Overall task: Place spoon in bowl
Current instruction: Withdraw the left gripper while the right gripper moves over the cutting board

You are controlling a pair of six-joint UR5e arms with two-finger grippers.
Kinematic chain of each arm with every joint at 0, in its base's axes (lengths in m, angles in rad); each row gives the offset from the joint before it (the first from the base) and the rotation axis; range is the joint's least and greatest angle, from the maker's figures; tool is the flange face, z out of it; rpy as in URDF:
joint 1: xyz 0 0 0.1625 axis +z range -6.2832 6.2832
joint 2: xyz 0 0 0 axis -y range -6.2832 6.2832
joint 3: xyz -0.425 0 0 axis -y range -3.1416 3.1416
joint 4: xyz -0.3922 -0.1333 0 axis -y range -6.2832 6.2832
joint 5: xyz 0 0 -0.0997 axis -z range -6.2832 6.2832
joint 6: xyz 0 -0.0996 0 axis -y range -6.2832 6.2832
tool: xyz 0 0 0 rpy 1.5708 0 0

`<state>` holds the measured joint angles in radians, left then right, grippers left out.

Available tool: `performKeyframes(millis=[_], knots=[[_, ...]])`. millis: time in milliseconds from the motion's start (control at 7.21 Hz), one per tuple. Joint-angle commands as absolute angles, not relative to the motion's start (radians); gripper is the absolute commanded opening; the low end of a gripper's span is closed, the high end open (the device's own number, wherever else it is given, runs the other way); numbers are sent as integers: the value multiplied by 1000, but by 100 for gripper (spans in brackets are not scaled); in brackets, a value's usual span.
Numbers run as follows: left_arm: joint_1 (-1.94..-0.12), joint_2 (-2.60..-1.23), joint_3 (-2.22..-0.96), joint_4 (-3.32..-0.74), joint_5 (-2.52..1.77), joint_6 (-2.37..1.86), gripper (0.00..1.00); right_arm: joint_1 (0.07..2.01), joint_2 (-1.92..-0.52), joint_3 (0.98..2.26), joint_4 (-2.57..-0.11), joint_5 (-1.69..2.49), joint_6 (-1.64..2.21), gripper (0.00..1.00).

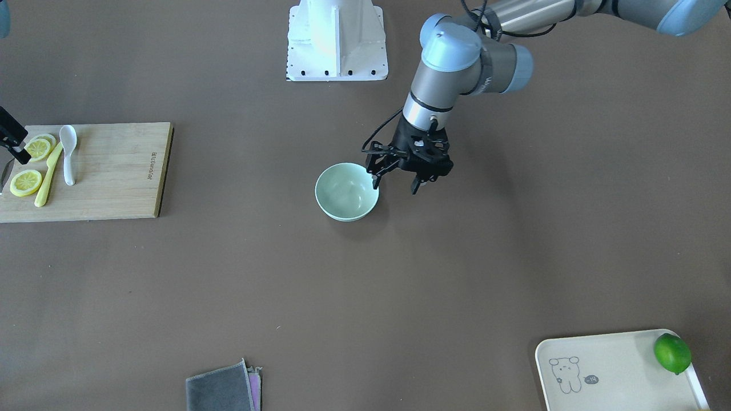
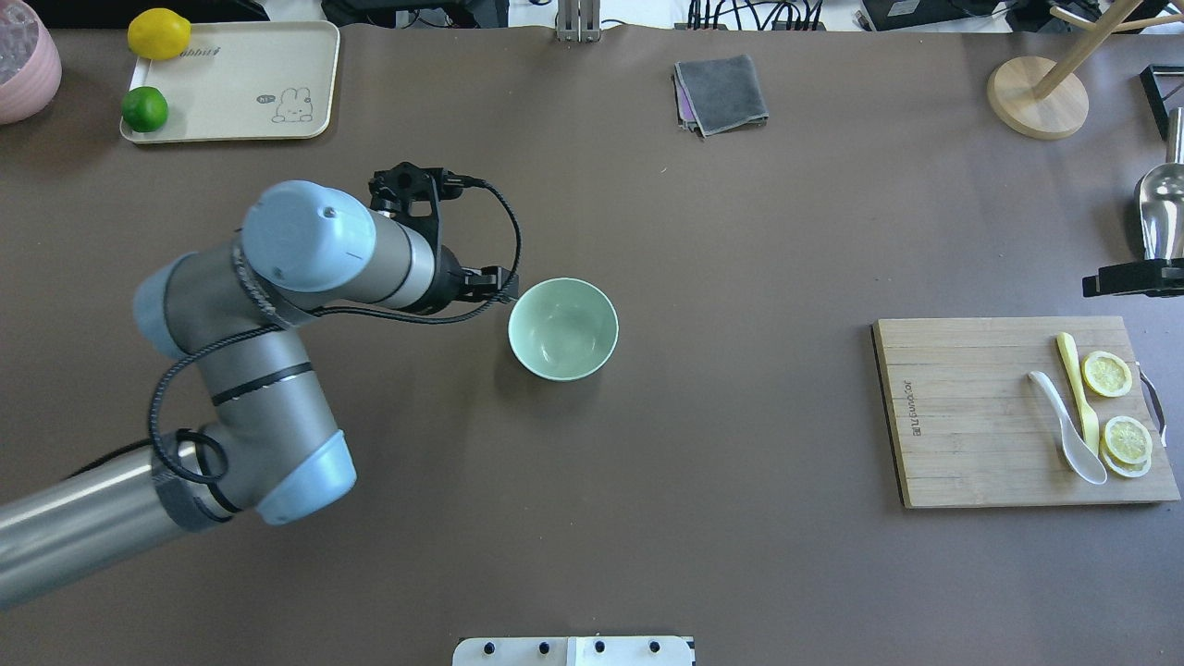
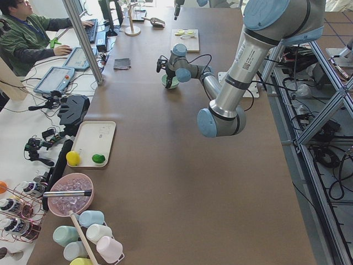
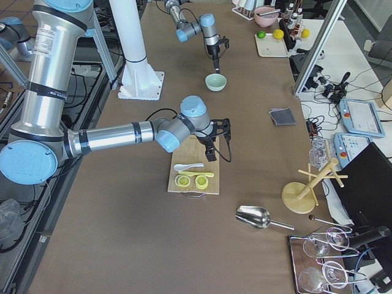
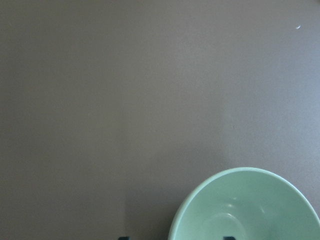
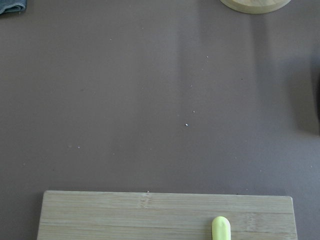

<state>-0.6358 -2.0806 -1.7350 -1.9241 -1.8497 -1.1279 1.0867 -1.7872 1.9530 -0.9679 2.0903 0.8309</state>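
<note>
The white spoon (image 1: 69, 154) lies on a wooden cutting board (image 1: 114, 171), beside a yellow knife (image 1: 48, 177); it also shows in the overhead view (image 2: 1068, 425). The mint-green bowl (image 1: 346, 191) stands empty at the table's middle (image 2: 562, 328). My left gripper (image 1: 395, 186) is open and empty at the bowl's rim. In the left wrist view one fingertip is over the bowl (image 5: 250, 210), the other outside it. My right gripper (image 2: 1133, 277) hangs at the cutting board's far edge, cut off by the frame. It looks open and empty.
Lemon slices (image 1: 25, 182) lie by the knife on the board. A cream tray (image 1: 617, 371) holds a lime (image 1: 672, 353). A grey cloth (image 1: 220, 391), a wooden stand (image 2: 1036, 97), a metal scoop (image 2: 1161, 208) and the robot's base (image 1: 337, 40) sit around the table's edges.
</note>
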Motion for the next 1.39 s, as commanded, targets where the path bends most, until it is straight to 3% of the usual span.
performKeyframes(millis=[0,277,555,1109,1248], knots=[[-890,-1837,-1856,-1925,-2123,-781,99,917,-1776,1979,-968,1944,1010,99],[-1018,-1723,-1852,-1934,-2167,-567,99,830,-1796,1976,-966,1882,993,99],[-1023,-1720,-1850,-1936,-2166,-566,99,821,-1859,1970,-941,1882,771,97],[-1035,-1717,-1838,-1936,-2166,-565,99,819,-1891,1801,-681,1907,773,60],[-1034,-1720,-1839,-1936,-2166,-565,99,819,-1893,1801,-681,1907,779,57]])
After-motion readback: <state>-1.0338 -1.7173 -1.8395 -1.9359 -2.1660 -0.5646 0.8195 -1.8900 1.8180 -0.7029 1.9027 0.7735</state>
